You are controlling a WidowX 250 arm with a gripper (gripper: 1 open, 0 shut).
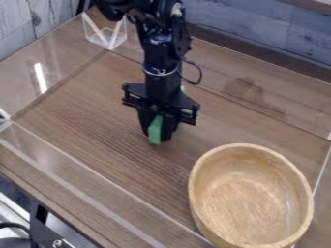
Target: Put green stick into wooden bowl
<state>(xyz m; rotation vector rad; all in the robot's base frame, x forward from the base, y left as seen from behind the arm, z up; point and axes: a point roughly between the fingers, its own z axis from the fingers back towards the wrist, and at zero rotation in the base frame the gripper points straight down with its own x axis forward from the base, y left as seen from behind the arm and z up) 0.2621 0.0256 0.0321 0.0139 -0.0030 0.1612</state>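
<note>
The green stick (155,131) lies crosswise between the fingers of my gripper (157,135), at or just above the wooden tabletop. My gripper points straight down and is shut on the stick. One green end shows in front of the black fingers and a bit of the other end behind them; the middle is hidden by them. The wooden bowl (251,199) lies at the lower right, wide, shallow and empty, well apart from my gripper.
A clear plastic wall (77,165) runs around the brown wood-grain table (91,107). A clear plastic stand (106,37) sits at the back left behind the arm.
</note>
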